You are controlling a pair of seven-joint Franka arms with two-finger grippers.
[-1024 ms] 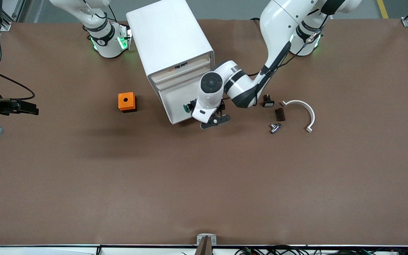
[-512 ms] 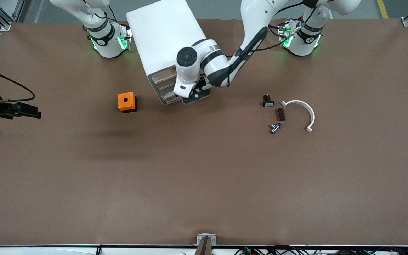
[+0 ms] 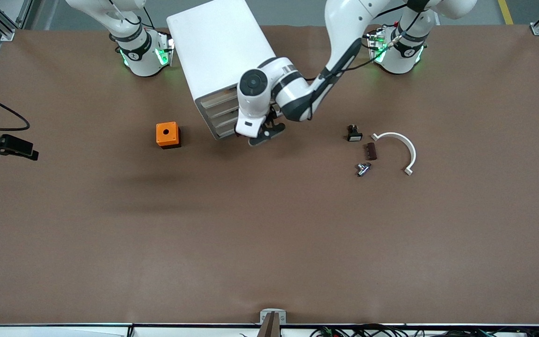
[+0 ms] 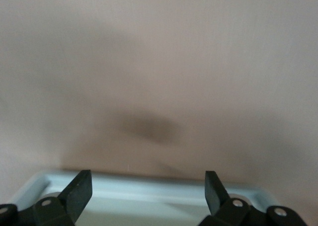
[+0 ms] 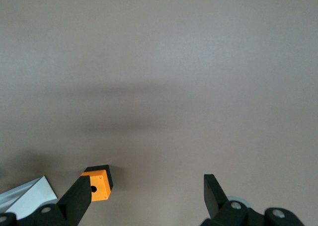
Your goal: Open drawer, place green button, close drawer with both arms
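The white cabinet stands near the robots' bases, and all its drawer fronts sit flush. The third drawer is shut. The button is hidden. My left gripper hangs low just in front of the drawer fronts, open and empty. In the left wrist view its fingers are spread, with a pale edge of the cabinet between them. My right gripper waits at the right arm's end of the table, open and empty, as the right wrist view shows.
An orange box with a hole sits beside the cabinet toward the right arm's end and shows in the right wrist view. Toward the left arm's end lie a black-and-white switch, a dark block, a metal fitting and a white curved piece.
The drawer, pulled out with the green button in it one second ago, has been pushed shut by the left gripper. That gripper has since backed slightly off. The right gripper drifted slightly.
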